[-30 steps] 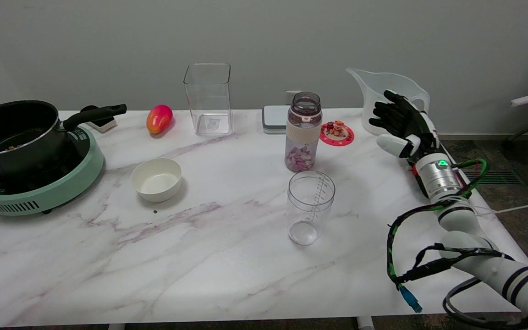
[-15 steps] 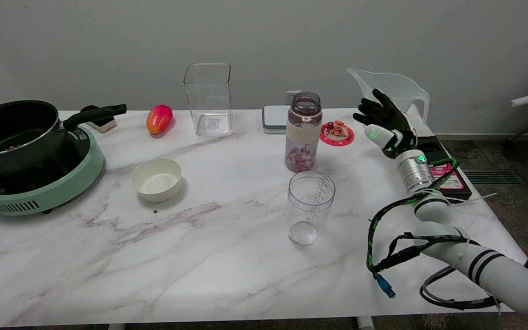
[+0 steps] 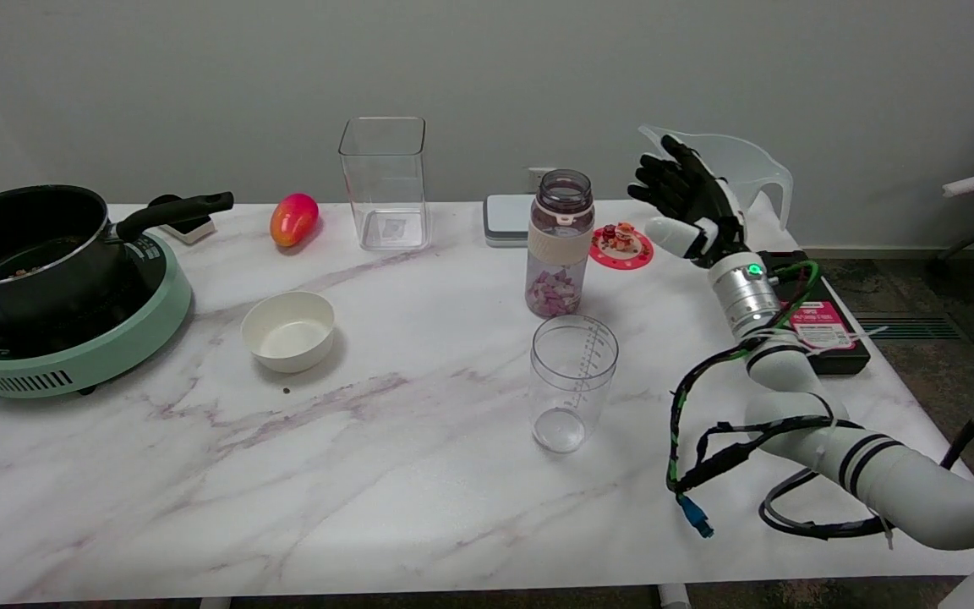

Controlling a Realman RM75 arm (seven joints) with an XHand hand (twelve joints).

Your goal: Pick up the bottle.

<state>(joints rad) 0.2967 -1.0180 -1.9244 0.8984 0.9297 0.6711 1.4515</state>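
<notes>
While the right hand (image 3: 690, 207) hangs in the air with its fingers spread and nothing in them, right of centre in the upper half of the frame, the step in hand is the approach to the bottle (image 3: 560, 244). The bottle stands upright on the marble counter (image 3: 385, 474) just above the middle of the frame, to the left of the hand and apart from it, with a small red coaster carrying a figurine (image 3: 621, 243) between the two.

To do this well, I judge the hand should travel leftward with the palm facing the bottle's side and the fingers kept wide until they flank it, then wrap around the pale band on the upper body, which looks like the surest place to grip. It should pass above the red coaster rather than sweep through it, and stay clear of the clear measuring cup (image 3: 573, 382) standing just below the bottle in the frame (a careless elbow or a low wrist could topple it). Closing evenly and lifting straight up should keep the contents from spilling, since the mouth looks open.

The bottle is a clear, slightly smoky cylinder with a wide dark-rimmed neck, no cap visible, a cream band below the neck, and a layer of pink-and-white chopped pieces in its lower part.
</notes>
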